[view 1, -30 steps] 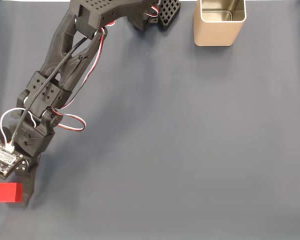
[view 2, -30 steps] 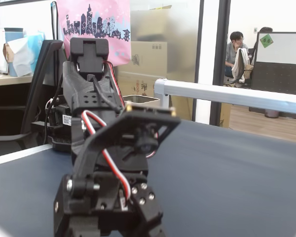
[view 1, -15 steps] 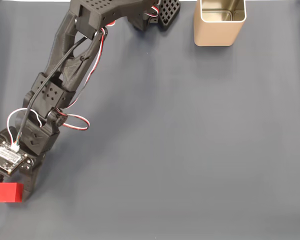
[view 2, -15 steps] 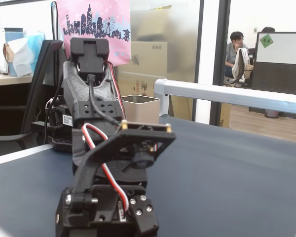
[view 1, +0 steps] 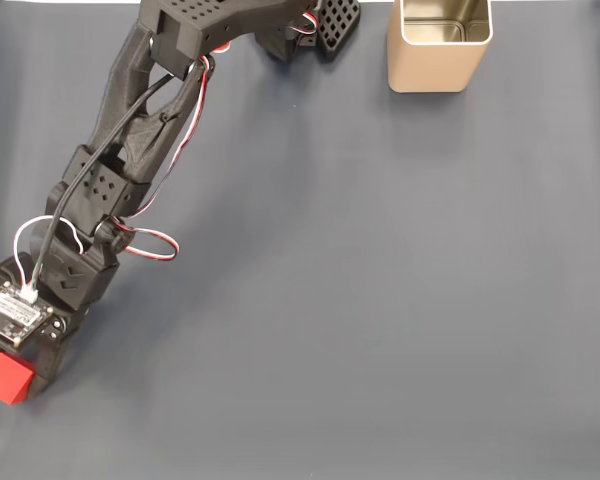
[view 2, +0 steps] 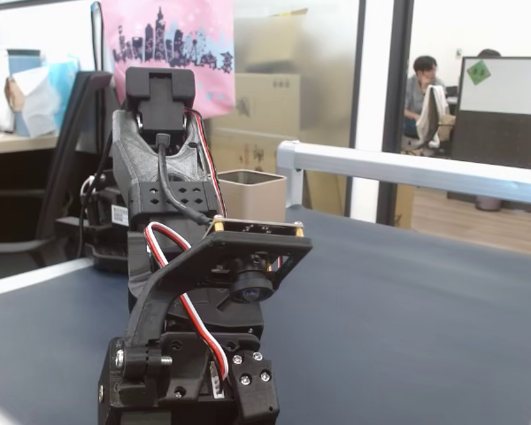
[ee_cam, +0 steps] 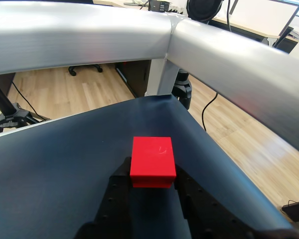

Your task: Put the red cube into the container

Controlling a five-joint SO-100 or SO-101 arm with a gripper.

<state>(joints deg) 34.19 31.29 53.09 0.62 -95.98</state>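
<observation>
While my arm stretches from its base at the top edge down to the lower left corner in a fixed view, my gripper [view 1: 15, 375] sits right over the red cube [view 1: 4, 381]. Cube shows rotated there, one corner poking out left of my wrist housing, right at the left edge of the dark blue mat [view 1: 380, 300].

Wrist view: red cube [ee_cam: 152, 160] sits between my two black fingers [ee_cam: 120, 199], one on each side, both touching its lower sides. Jaws clamped on it. Top face plain with a faint curved mark. Can't tell whether it's resting on the mat or lifted. Mat corner [ee_cam: 159, 107] just beyond it, silver frame rail [ee_cam: 89, 37] above, wood floor past the edge.

Container [view 1: 439, 45] stands upright at the top right of that fixed view, well apart from the cube, mouth open, shiny inside, nothing visible in it. In another fixed view from low down the container [view 2: 252, 195] shows behind my arm [view 2: 173, 221], beside the silver rail [view 2: 407, 168]. Red-white-black servo wires [view 1: 145, 245] loop off my wrist. Small circuit board [view 1: 10, 312] on top of the wrist, white cable plugged in.
</observation>
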